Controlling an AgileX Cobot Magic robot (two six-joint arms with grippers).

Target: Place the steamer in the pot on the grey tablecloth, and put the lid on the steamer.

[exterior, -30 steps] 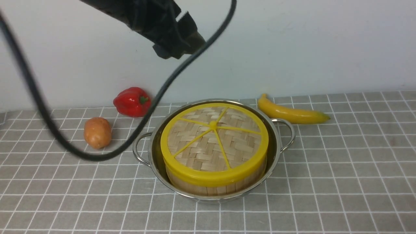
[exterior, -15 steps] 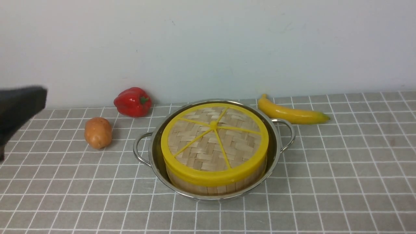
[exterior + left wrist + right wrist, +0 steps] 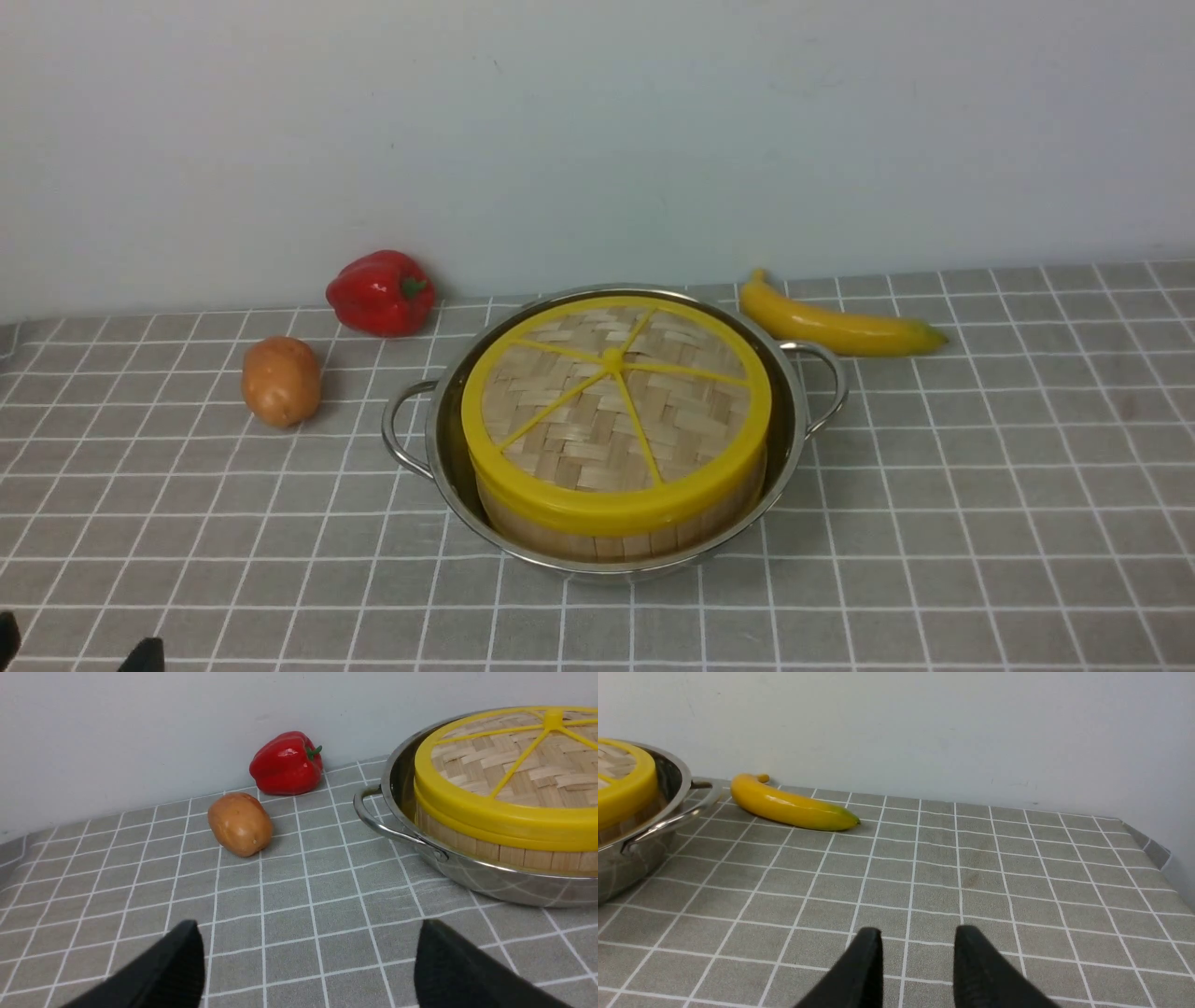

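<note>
The shiny pot (image 3: 789,439) stands mid-table on the grey tablecloth (image 3: 980,485). The bamboo steamer (image 3: 597,541) sits inside it, and the woven lid (image 3: 616,411) with yellow rim and spokes lies flat on top, hiding the steamer's contents. My left gripper (image 3: 75,653) shows only as two dark tips at the lower left corner. In the left wrist view it (image 3: 308,933) is open wide and empty, well above the cloth, left of the pot (image 3: 490,882) and lid (image 3: 514,774). My right gripper (image 3: 917,935) is open and empty over bare cloth, right of the pot (image 3: 626,868).
A red pepper (image 3: 381,292) and a potato (image 3: 280,381) lie left of the pot. A banana (image 3: 840,325) lies behind it on the right. A pale wall runs along the table's back edge. The cloth's right edge shows in the right wrist view.
My left arm and its cable, earlier high above the pot, have swung left and down. Only its fingertips remain at the lower left. Pot, steamer and lid have not moved.
</note>
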